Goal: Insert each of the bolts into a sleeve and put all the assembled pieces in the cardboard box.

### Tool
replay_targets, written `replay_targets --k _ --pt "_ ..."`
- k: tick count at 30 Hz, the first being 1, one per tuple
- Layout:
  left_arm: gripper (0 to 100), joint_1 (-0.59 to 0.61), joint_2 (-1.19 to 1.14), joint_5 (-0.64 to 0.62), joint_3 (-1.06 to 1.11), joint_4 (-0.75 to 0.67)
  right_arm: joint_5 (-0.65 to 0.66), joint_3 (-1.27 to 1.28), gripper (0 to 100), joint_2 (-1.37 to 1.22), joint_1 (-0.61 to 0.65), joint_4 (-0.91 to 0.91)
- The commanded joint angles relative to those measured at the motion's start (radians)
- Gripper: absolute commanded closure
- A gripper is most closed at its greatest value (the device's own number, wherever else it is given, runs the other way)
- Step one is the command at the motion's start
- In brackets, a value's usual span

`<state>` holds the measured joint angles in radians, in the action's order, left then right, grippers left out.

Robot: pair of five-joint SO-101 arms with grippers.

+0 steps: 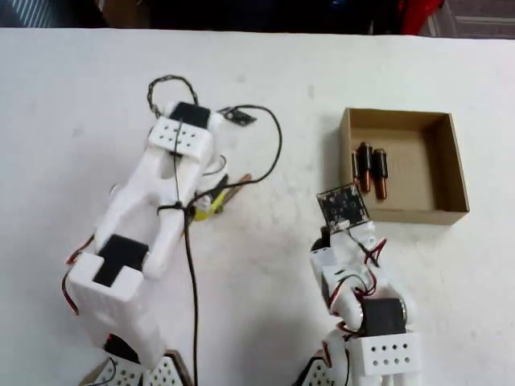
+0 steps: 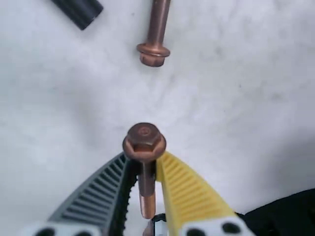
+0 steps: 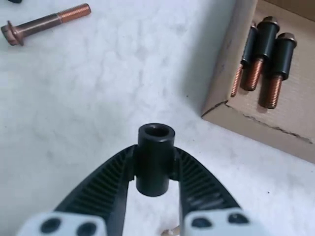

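Both closed — left fingers (image 2: 189,194) pinch a bolt (image 2: 144,141), right fingers (image 3: 106,189) a sleeve (image 3: 154,160).

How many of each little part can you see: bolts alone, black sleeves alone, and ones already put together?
Loose bolts: 2, held bolt, table bolt.
Loose sleeves: 2, held sleeve, table sleeve.
Assembled pieces in cardboard box: 3.
Total: 7.

White table (image 1: 80,80): cardboard box (image 1: 418,215) at one side, 1 loose bolt (image 3: 47,20), 1 black sleeve (image 2: 78,10) near it.
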<state>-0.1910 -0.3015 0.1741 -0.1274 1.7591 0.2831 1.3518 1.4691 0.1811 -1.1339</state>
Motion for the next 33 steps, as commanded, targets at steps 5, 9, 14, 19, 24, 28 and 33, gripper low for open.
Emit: replay_targets --k 5,9,14,19,24,28,33 --pt "98 0.116 0.269 0.118 -0.028 0.025 0.0 0.032 98.1 0.012 0.03 0.096" --pt "98 0.125 0.374 0.166 0.049 0.025 0.0 0.034 98.1 0.012 0.091 0.094" --pt "98 0.125 0.521 0.233 0.124 0.025 0.0 0.034 98.1 0.012 0.209 0.096" --pt "98 0.125 0.704 0.267 0.189 0.011 -0.003 0.031 98.1 0.012 0.294 0.107" --pt "98 0.171 0.845 0.267 0.296 -0.043 -0.005 0.032 98.1 0.012 0.349 0.182" --pt "98 0.211 0.932 0.267 0.402 -0.117 -0.008 0.032 98.1 0.012 0.4 0.216" --pt "98 0.203 1.041 0.267 0.545 -0.241 -0.006 0.034 98.1 0.012 0.472 0.265"
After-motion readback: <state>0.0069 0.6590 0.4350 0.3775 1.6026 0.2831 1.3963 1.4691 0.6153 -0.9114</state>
